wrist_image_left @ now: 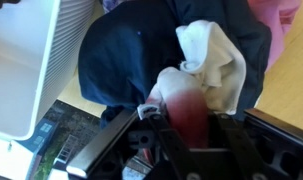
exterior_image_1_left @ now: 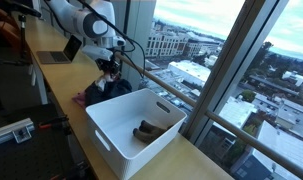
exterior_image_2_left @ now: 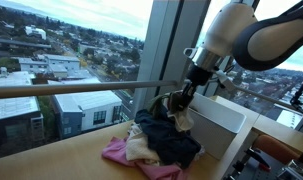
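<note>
Directly above the heap of clothes [exterior_image_2_left: 161,145], your pincer [wrist_image_left: 189,112] is clamped on a maroon cloth [wrist_image_left: 183,92] that hangs straight below it, while the white bin [exterior_image_1_left: 103,135] stands just beside the heap, on the wrist view's left.

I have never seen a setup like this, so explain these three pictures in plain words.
The white machine is a robot arm with a two-fingered gripper. Two pictures come from cameras outside it, beside a wooden counter by a window; the third comes from a camera on its wrist. On the counter lie a pile of clothes, a white bin with a brown thing inside, and a laptop. The gripper seems closed on a reddish cloth at the pile.
</note>
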You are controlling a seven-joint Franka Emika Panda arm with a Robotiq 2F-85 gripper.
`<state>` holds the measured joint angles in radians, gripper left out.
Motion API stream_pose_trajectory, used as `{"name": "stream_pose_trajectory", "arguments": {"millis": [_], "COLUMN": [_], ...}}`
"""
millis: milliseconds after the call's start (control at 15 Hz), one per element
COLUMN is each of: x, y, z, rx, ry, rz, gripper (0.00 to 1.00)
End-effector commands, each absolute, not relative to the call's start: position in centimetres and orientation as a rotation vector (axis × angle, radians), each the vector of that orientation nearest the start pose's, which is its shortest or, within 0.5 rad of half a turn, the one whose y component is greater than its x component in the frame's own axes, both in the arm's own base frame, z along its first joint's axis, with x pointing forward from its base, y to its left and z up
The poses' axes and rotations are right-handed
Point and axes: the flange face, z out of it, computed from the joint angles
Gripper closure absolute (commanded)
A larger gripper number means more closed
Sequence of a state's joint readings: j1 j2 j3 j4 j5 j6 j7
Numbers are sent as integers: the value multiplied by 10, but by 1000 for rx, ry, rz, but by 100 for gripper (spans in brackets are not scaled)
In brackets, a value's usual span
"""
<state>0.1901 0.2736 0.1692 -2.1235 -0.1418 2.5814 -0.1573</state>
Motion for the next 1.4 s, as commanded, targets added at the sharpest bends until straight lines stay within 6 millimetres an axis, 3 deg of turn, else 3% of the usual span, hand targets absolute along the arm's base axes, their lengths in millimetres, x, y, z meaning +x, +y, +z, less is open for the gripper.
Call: {"name": "stream_pose_trajectory", "arguments": {"millis": [0,67,133,200,333,667,867,1000,1133,1333], "x": [563,563,559,556,546,543,553,566,578,596], "y": [238,247,253,258,251,188,124,73,25,-47], "z": [268,259,255,254,275,348,387,388,368,317], "rx": [-2976,-2972,-2975,-2970,-2988,-3095,-3158,-3194,-3225,-3264], "ry": [-1071,-1101,-1121,-1150,-1172,-1081,-943,-849,-765,-655], "rz": [-297,-286,-278,-265,-282,-364,-438,-455,-442,-411], "gripper": [95,95,53,51,39,1,0,0,0,0]}}
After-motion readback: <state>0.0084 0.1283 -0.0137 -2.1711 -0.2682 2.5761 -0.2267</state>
